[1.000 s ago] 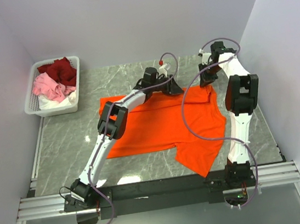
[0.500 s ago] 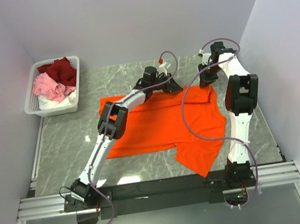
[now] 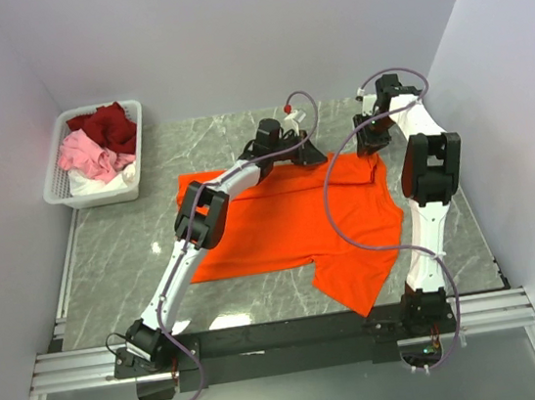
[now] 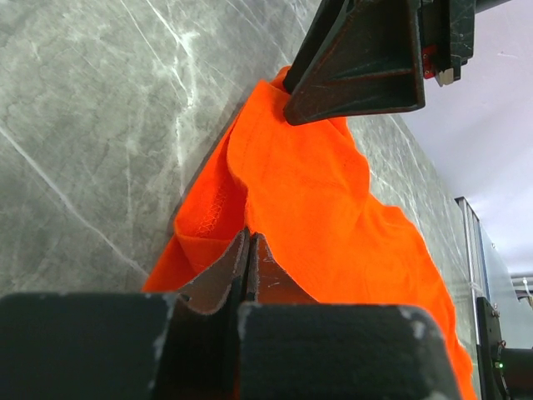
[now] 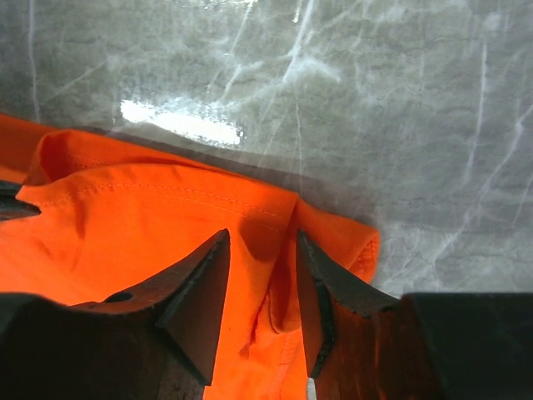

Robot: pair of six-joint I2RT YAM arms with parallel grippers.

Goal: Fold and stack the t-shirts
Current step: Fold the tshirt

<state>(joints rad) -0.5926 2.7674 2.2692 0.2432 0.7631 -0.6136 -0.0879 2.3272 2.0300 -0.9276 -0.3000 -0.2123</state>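
Note:
The bright orange t-shirt [image 3: 280, 223] lies spread across the middle of the table, with one corner hanging toward the front right. My left gripper [image 3: 315, 157] is at the shirt's far edge. In the left wrist view it [image 4: 246, 242] is shut, pinching a raised fold of the orange cloth [image 4: 333, 217]. My right gripper [image 3: 370, 147] is at the shirt's far right corner. In the right wrist view it [image 5: 262, 250] is open, its fingers straddling a ridge of the orange cloth [image 5: 125, 233].
A white slotted basket [image 3: 58, 180] stands at the far left, holding a dark red shirt [image 3: 108, 125], a pink shirt [image 3: 89, 156] and a white shirt [image 3: 107, 182]. Walls close in the table on three sides. The right gripper's body [image 4: 366, 58] looms just beyond the left gripper.

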